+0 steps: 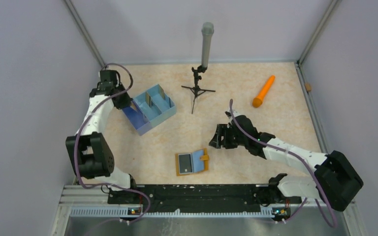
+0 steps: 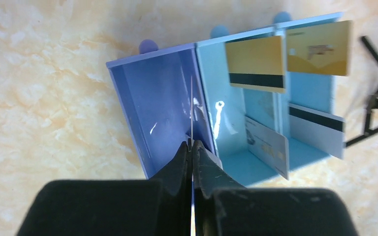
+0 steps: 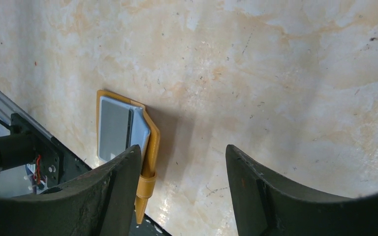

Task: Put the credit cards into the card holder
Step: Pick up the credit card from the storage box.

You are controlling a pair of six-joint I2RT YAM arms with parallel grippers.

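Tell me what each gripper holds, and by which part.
Left gripper pinches a credit card, seen edge-on, by its near edge, over the blue tray. Right gripper is open, holding nothing.

On the bench (image 1: 147, 147), the tray (image 1: 153, 112) sits at the far left. My left hand (image 2: 192, 145) is at its leftmost compartment with a single card (image 2: 192, 105) standing edge-on between the fingers, and four more cards (image 2: 256, 64) lean in the compartments to the right. The card holder (image 1: 192, 163) lies open near the front middle, with my right hand (image 1: 220, 136) just behind it to the right, apart from it. A tripod stand (image 1: 198, 89) stands behind the middle, and a stick (image 1: 264, 91) lies well to its right.
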